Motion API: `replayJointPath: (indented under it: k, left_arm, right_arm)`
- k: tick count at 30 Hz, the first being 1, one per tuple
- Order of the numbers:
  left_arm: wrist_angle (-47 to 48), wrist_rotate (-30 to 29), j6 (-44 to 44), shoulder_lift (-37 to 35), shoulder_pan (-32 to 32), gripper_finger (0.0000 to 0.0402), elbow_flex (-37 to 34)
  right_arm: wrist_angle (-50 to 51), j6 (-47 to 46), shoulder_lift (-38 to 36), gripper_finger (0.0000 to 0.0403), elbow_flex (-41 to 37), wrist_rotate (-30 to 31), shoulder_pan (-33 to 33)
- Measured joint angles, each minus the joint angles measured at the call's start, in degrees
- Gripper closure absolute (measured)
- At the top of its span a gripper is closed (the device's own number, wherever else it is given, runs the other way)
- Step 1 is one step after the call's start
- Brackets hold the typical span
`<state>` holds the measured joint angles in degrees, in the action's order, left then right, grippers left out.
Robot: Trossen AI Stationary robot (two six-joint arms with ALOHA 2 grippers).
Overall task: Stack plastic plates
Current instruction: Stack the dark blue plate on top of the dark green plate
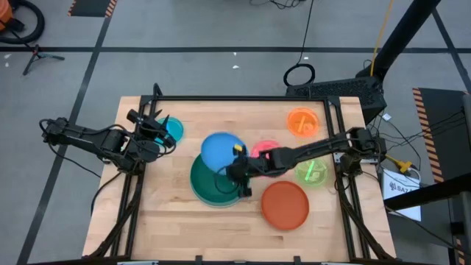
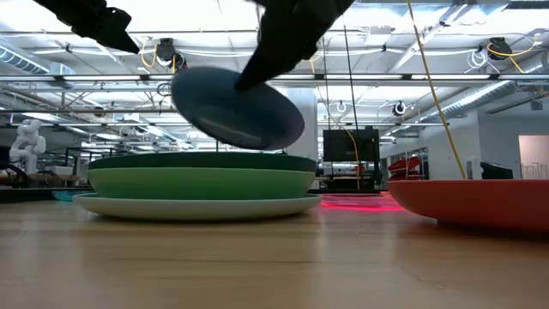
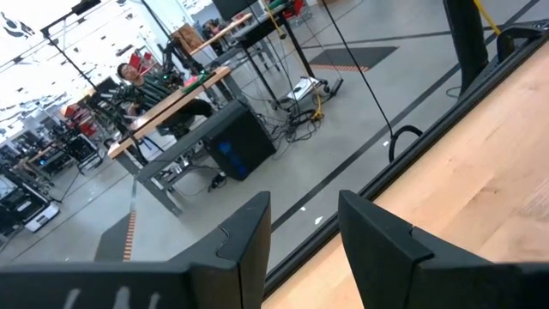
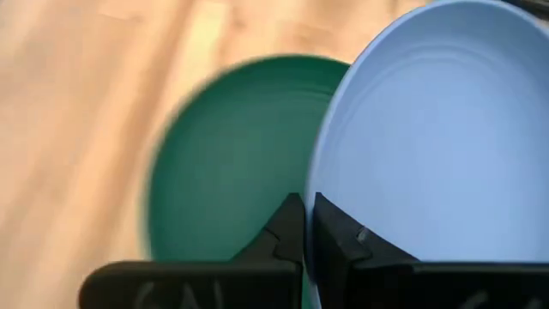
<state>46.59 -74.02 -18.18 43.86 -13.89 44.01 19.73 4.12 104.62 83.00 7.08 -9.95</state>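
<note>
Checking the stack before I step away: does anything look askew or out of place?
Only the blue plate: it hangs tilted above the stack of large plates, pinched at its rim by the right gripper, not lying flat. It looks mid-placement rather than a fault. Nothing appears spilled or damaged.

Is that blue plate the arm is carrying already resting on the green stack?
Apart. In the low view, the blue plate hangs tilted in the right gripper, with the room visible between its lower edge and the dark green plate.
</note>
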Motion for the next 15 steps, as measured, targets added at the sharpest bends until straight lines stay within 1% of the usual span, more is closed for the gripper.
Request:
replayJointPath:
  k: [3,7,10,15]
  left_arm:
    - [0.0,0.0,0.0,0.0,0.0,0.0257,0.0]
    - [0.0,0.2,-0.1,0.0,0.0,0.0257,0.0]
    - [-0.1,0.6,-0.1,0.0,0.0,0.0257,0.0]
    - [-0.1,0.7,-0.3,0.0,0.0,0.0257,0.0]
  right_arm:
    - [-1.1,-0.7,0.3,0.0402,0.0,-1.6,-2.1]
    - [-1.8,-1.5,0.5,0.0399,0.0,-1.3,-4.3]
    - [-1.7,-3.4,0.8,0.0397,0.0,-1.2,-5.2]
    - [-2.3,-4.1,1.9,0.0396,0.0,-1.1,-5.6]
